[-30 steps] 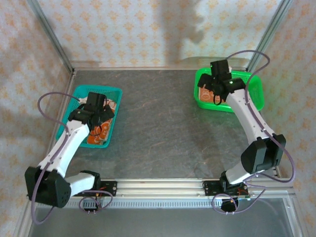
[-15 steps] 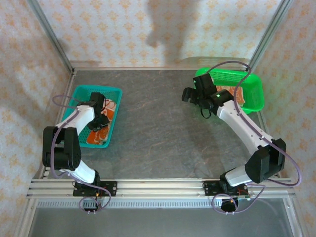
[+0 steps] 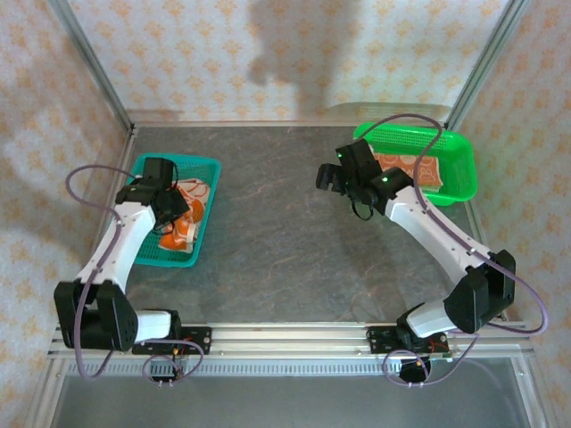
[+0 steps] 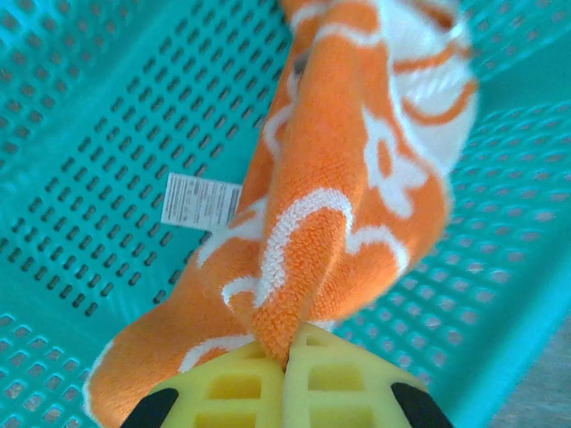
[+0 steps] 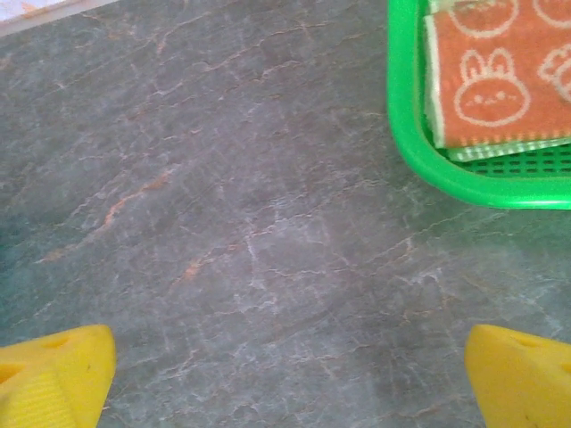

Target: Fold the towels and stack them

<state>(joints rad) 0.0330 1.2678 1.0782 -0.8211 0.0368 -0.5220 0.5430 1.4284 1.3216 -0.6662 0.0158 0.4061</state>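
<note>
Left gripper (image 4: 285, 346) | pinching orange towel (image 4: 339, 178) | towel's far end cropped

Top cam: high, behind arm bases, looking down over whole table (image 3: 268, 241). L wrist cam: v. close, into teal basket (image 4: 89, 107). R wrist cam: near tabletop, facing down, clipping green basket (image 5: 403, 89). Top view shares the 2 baskets.
</note>
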